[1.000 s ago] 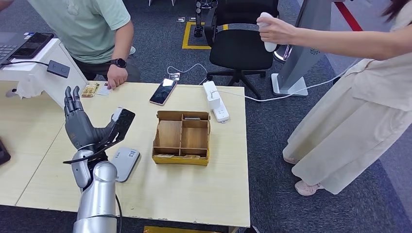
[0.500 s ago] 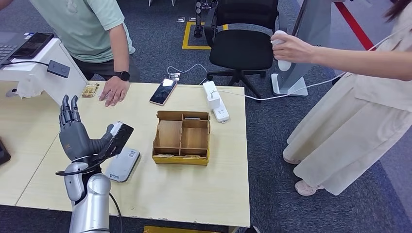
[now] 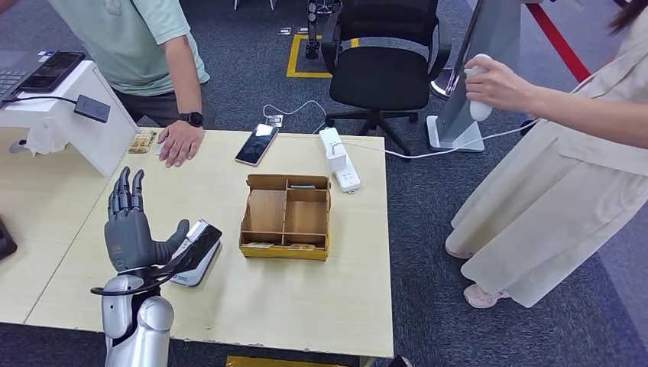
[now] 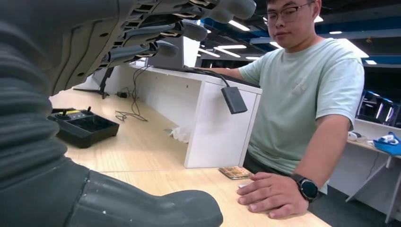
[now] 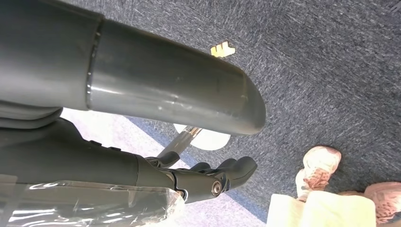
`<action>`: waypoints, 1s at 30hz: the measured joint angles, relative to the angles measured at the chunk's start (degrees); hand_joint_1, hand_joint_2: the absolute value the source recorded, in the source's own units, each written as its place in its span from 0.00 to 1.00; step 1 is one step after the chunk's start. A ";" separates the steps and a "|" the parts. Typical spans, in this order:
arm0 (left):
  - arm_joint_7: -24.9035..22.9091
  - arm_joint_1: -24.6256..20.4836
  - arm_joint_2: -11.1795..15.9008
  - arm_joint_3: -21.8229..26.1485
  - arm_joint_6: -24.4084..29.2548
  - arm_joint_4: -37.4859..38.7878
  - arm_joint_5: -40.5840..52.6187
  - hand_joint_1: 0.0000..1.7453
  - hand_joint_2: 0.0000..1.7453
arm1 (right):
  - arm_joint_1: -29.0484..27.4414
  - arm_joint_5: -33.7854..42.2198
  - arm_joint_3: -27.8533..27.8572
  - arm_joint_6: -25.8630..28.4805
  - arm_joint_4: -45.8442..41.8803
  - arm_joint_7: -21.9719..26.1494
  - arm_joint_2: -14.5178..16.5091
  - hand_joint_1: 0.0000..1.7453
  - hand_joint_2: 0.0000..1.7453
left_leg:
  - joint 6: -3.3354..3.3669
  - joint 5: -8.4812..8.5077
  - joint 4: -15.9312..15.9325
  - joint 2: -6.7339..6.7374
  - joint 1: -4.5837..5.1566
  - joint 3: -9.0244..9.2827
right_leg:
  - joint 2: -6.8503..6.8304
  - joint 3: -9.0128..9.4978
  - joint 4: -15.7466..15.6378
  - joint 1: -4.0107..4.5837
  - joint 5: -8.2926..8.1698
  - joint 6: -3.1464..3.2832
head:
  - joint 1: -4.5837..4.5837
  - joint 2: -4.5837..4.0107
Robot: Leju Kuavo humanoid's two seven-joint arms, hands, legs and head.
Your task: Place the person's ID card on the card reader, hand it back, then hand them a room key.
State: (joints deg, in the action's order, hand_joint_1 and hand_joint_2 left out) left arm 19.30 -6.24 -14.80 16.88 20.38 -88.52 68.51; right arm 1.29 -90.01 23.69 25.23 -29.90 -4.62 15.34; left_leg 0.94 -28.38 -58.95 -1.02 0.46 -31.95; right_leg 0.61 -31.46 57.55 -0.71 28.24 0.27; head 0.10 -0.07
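The robot's left hand (image 3: 131, 233) has come down since 1 s ago: the dark, glossy rectangular wrist camera mounted on it was then held up over the bare tabletop beyond the reader, and now hangs low, directly over the flat grey rounded card reader (image 3: 200, 261) near the front-left edge of the pale wooden table (image 3: 306, 298). The seated person's hand with the black wristwatch (image 3: 181, 143) has also shifted, from beside the small patterned card (image 3: 142, 140) at the table's far edge to lie flat on the tabletop. I read this as the placing step not yet done; the camera looks to overlap the reader, though whether it already touches the reader's top cannot be told from the head view.

The left hand holds nothing, and its fingers stand upright and spread. The wrist camera juts out from the wrist toward the brown cardboard divider box (image 3: 286, 216), tilted slightly rather than flat.

The right hand (image 5: 208, 182) hangs over blue-grey carpet fully open and holding nothing.

Handing the card back and giving a room key are both not yet done.
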 joint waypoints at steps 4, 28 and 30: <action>1.43 1.54 0.39 -1.39 -1.49 -1.54 -0.36 0.00 1.00 | 0.08 0.00 0.69 0.16 0.00 -0.01 -0.03 0.00 0.00 | 0.00 0.00 0.00 0.00 0.00 0.00 | -0.01 0.00 0.00 0.00 0.00 0.00 | -0.01 0.01; 1.55 10.26 2.49 -13.65 -0.18 -8.24 5.19 0.00 1.00 | 0.84 0.00 4.24 1.38 0.01 1.59 -0.11 0.00 0.00 | 0.00 -0.01 0.00 0.00 0.00 -0.01 | 0.00 -0.01 0.00 0.00 0.01 0.00 | 0.00 0.00; 0.90 11.27 2.56 -13.73 0.47 -9.48 4.02 0.00 1.00 | 0.81 0.00 4.90 1.37 -0.05 1.70 -0.10 0.00 0.00 | 0.00 -0.01 0.01 -0.01 0.00 -0.02 | -0.01 -0.01 0.00 0.00 0.01 0.00 | -0.01 0.01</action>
State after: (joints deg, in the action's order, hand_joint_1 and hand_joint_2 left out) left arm 20.21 5.03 -12.24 3.15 20.85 -98.00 72.52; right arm 2.10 -90.01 28.59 26.60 -29.95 -2.92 15.25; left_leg 0.94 -28.38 -58.94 -1.02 0.46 -31.97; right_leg 0.60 -31.47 57.55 -0.71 28.25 0.28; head 0.10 -0.06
